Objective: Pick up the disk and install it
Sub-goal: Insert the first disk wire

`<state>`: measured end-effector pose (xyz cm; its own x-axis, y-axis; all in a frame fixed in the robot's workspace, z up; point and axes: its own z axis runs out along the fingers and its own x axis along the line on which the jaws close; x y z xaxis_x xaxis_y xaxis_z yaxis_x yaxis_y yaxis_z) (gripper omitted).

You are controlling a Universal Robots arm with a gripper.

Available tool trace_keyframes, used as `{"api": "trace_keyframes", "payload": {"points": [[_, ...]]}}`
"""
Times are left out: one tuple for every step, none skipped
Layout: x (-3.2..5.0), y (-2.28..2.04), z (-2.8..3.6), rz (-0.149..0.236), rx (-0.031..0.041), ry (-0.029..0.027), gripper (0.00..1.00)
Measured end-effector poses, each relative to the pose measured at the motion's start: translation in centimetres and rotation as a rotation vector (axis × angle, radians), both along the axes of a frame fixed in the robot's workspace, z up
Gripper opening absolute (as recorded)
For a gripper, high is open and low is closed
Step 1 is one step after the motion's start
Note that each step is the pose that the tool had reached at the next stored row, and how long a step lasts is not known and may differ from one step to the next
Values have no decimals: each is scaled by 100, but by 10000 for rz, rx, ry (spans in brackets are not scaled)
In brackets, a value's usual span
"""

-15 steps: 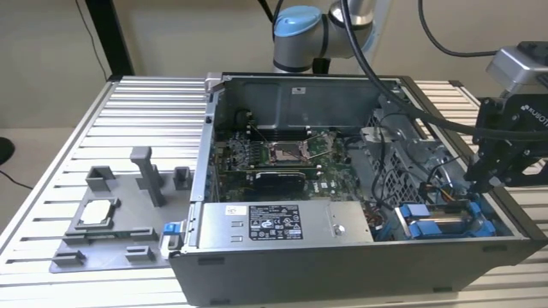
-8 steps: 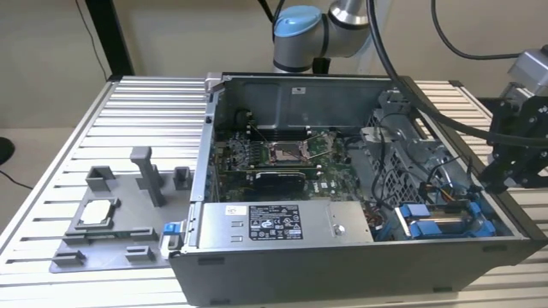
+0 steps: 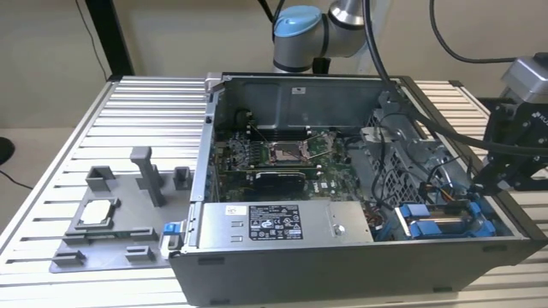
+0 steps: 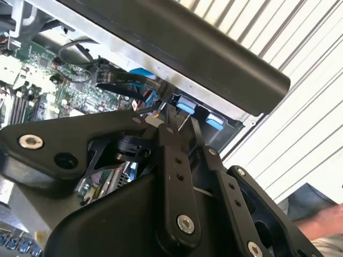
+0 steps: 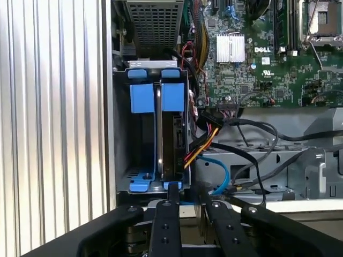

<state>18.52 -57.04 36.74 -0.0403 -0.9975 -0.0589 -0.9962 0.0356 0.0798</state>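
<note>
The disk (image 5: 172,142) stands on edge in the drive bay at the corner of the open computer case, its bright blue carrier tabs (image 5: 158,96) facing outward. In the exterior view the disk (image 3: 438,226) lies in the bay at the case's near right corner. My gripper (image 5: 186,188) hovers just off the disk's end with its black fingers a little apart and nothing between them. In the exterior view the gripper (image 3: 478,190) hangs over the case's right edge, just beyond the bay. In the second wrist view the gripper (image 4: 177,120) points at the blue tabs (image 4: 185,104).
The open case (image 3: 342,273) sits on a slatted metal table (image 3: 137,115). Inside are the motherboard (image 3: 274,160), a grey power supply box (image 3: 274,221) and a cable bundle (image 5: 206,142) beside the bay. A grey fixture (image 3: 111,224) lies to the exterior view's left. A hand (image 4: 324,225) shows nearby.
</note>
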Motion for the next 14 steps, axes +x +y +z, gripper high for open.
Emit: {"api": "trace_keyframes", "payload": {"points": [[-8, 0, -2, -21, 100, 0, 100], [-9, 0, -6, -33, 201, 1, 100], [-9, 0, -8, -52, 338, 0, 100], [-9, -1, -11, -73, 460, 0, 100], [-10, -3, -14, -99, 581, 0, 100], [-10, -7, -22, -128, 649, -1, 100], [-10, -17, -34, -169, 664, -2, 100], [-10, -32, -44, -204, 664, -3, 100], [-10, -46, -57, -234, 666, -4, 100], [-10, -53, -73, -268, 668, -5, 100], [-9, -55, -91, -302, 667, -6, 100], [-10, -55, -103, -336, 670, -7, 100], [-10, -56, -111, -360, 695, -8, 100], [-10, -56, -116, -371, 751, -7, 100]]}}
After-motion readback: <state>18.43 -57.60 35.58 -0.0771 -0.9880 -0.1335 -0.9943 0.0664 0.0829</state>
